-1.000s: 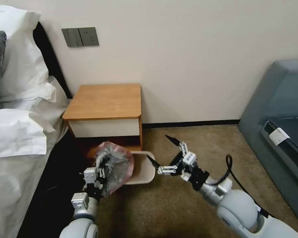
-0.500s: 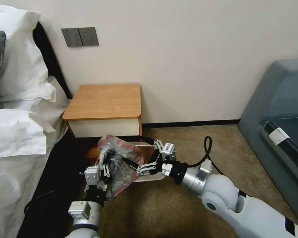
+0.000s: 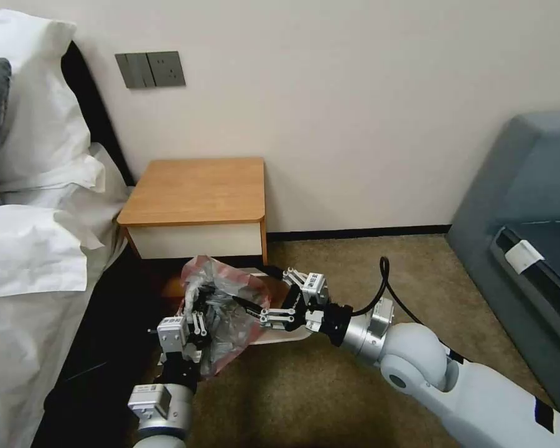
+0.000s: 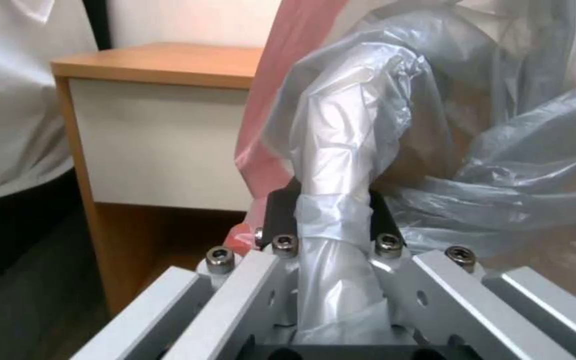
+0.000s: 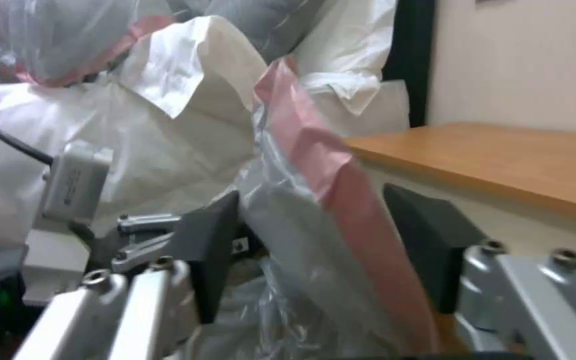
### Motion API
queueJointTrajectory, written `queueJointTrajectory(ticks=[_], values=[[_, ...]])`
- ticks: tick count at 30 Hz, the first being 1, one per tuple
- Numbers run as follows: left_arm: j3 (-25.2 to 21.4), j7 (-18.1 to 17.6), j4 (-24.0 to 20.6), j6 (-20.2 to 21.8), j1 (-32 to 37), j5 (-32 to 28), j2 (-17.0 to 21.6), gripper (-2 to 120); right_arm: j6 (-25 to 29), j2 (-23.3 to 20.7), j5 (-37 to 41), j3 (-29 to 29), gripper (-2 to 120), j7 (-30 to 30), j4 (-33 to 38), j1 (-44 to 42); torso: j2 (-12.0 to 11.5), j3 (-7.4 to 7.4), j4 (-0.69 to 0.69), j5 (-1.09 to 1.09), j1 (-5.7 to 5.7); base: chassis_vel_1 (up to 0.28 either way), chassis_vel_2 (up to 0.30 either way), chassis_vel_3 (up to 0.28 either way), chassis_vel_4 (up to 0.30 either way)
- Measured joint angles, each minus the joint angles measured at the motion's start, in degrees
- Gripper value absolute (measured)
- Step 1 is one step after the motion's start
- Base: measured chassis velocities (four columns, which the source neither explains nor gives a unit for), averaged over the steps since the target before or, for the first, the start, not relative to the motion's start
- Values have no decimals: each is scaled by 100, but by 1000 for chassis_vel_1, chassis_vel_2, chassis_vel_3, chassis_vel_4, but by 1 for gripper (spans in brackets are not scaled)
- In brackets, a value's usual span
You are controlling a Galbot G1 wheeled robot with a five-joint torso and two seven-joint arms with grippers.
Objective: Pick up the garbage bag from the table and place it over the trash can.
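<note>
Straddling pinkish-red edge of thin crinkled translucent grey garbage bag [image 3: 227, 311]: right gripper [image 3: 255, 307], jaws apart, not yet clamped. Left gripper [image 4: 331, 220] clenched on bag's twisted neck. Bag hangs above cream-white plastic trash can [image 3: 279, 336], before orange-brown wooden nightstand [image 3: 199, 190].

Left claw [image 3: 196, 309] level and clamped, right claw [image 3: 259, 294] spread wide, reaching toward it.

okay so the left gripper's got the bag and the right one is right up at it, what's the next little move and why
Probably close the right gripper on the pink edge of the garbage bag. In the right wrist view that edge passes between its open fingers, not yet pinched. The left gripper is shut on a bunched fold, holding the bag above the trash can, so a second grip would let the mouth be spread.
</note>
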Motion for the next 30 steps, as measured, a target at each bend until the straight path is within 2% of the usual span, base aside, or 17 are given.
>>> queueJointTrajectory(ticks=[1,4,6,8,9,10,13,14,15,26,30], values=[[44,4,-29,15,8,10,-32,5,27,43,-51,-45,51,-50,-67,63,0,0,0,0,0,0,0,0,0],[70,8,-42,26,9,19,-58,5,50,89,-87,-75,44,-78,-120,96,0,0,0,0,0,0,0,0,0],[65,8,-17,38,-8,21,-81,5,65,135,-130,-118,32,-97,-140,109,0,0,1,0,0,0,0,0,0],[57,8,-5,40,-11,22,-81,5,68,135,-144,-124,29,-105,-140,109,0,0,1,0,0,0,0,0,0],[46,5,10,43,-15,21,-69,5,85,132,-175,-127,22,-124,-140,103,0,0,1,0,0,0,0,0,0],[46,5,10,43,-15,21,-69,5,85,132,-175,-127,22,-124,-140,103,0,0,1,0,0,0,0,0,0],[-6,1,33,43,-21,2,-26,5,124,115,-218,-98,8,-163,-138,44,0,0,0,-1,0,0,0,0,0],[-6,1,33,43,-21,2,-26,5,124,115,-218,-98,8,-163,-138,44,0,0,0,-1,0,0,0,0,0],[-19,0,41,43,-23,-3,-23,5,141,115,-235,-78,1,-174,-138,20,0,0,0,0,0,0,0,0,0],[-24,-2,45,42,-16,15,-30,5,199,146,-267,43,0,-189,-204,89,0,0,0,0,0,0,0,0,0],[-29,3,24,-12,30,77,-8,5,200,124,-217,103,0,-120,-356,355,0,0,0,0,0,0,0,0,0]])
